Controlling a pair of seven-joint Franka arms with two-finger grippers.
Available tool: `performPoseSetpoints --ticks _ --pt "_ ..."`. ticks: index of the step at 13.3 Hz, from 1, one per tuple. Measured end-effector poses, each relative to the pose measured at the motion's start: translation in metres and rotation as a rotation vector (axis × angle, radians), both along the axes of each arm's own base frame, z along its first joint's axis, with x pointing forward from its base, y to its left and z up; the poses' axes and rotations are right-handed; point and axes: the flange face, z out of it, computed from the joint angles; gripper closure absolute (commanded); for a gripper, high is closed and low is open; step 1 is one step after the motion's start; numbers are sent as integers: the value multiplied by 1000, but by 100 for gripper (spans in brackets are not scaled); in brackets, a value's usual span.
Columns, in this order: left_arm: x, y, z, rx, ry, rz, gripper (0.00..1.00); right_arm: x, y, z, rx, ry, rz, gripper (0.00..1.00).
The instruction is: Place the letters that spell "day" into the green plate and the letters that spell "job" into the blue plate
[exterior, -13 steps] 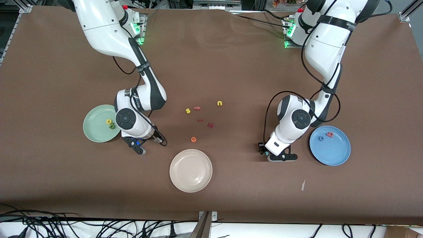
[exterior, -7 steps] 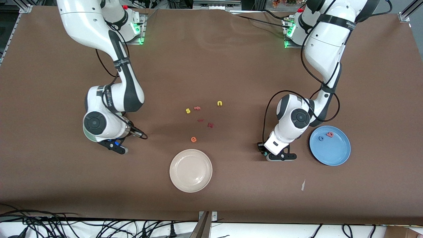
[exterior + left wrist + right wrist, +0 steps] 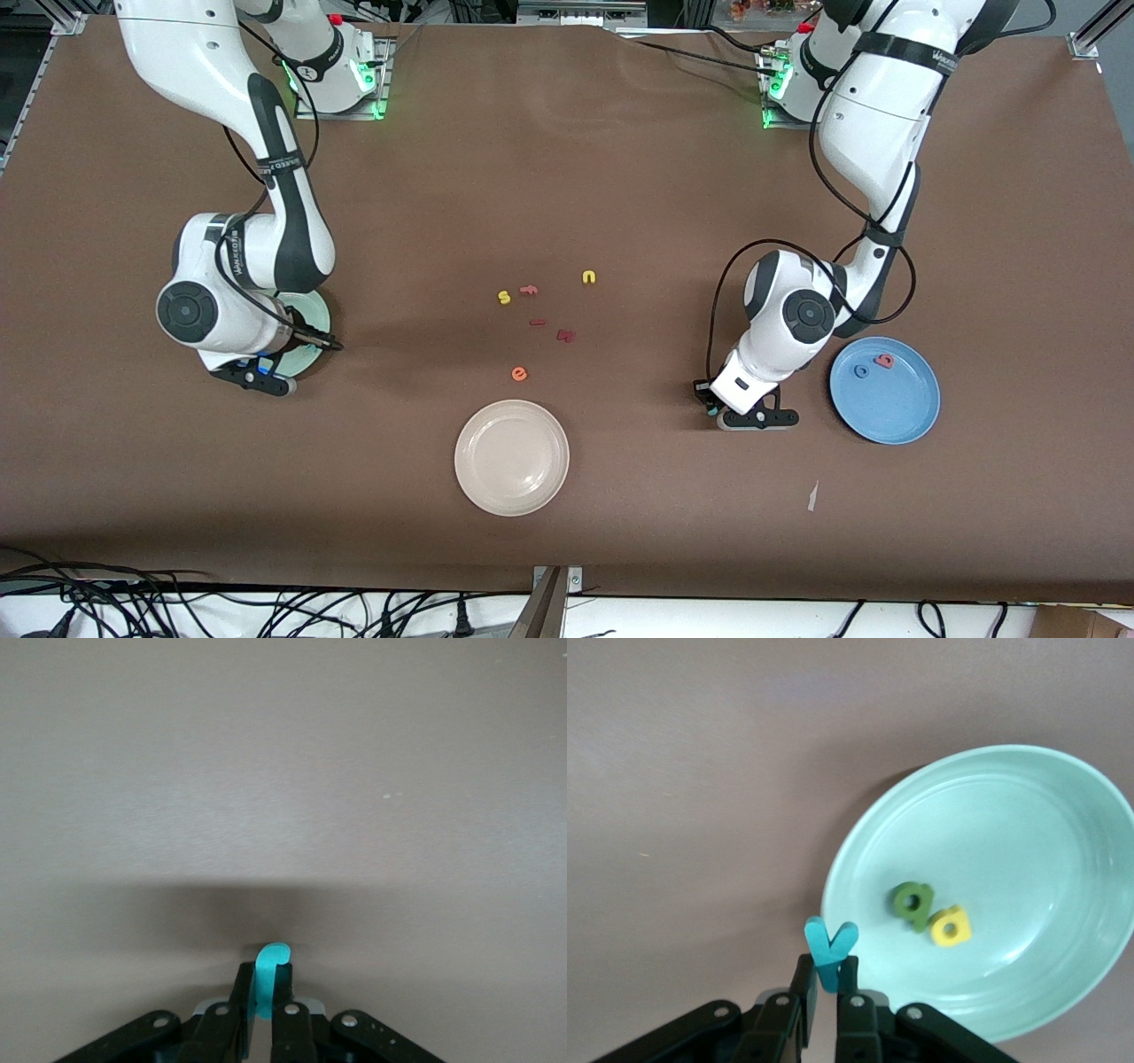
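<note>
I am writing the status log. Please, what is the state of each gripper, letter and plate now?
Right gripper: shut on teal "y", at green plate rim.
Left gripper: shut on teal "j", at the table.
Green plate: holds two letters.
Blue plate: holds two letters.
Cream plate: empty.

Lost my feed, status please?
Right gripper shut on teal y, at green plate rim. Left gripper shut on teal j. Nothing blocking.
</note>
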Motion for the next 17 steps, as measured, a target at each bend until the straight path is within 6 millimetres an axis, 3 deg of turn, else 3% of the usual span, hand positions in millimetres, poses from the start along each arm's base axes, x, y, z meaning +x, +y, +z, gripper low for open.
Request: performPoseSetpoints --ticks 2,3,4,5,7,9,10,11,12,17 --pt "6 23 23 22 26 -4 100 -13 -22 -13 5 -20 95 100" --pt "10 42 41 42 41 -37 100 -17 -34 -15 6 -22 140 70" --pt "14 68 61 59 56 -87 100 -19 -45 -16 5 -21 168 12" --pt "16 101 79 70 68 -142 100 -20 -52 -15 5 -18 183 0" --pt "8 170 100 79 82 -221 100 -20 -57 -11 9 -23 192 0" --pt "-11 219 96 80 109 -269 95 -20 -53 0 23 -14 194 0" --pt "-18 231 89 77 124 -280 74 -19 -50 8 36 6 195 0" --pt "-22 236 84 76 133 -284 33 -16 -46 19 50 29 195 0" --pt "-24 235 80 74 138 -286 0 -11 -40 34 61 44 195 0" --pt "-26 226 78 70 140 -298 0 8 7 109 99 116 210 0"
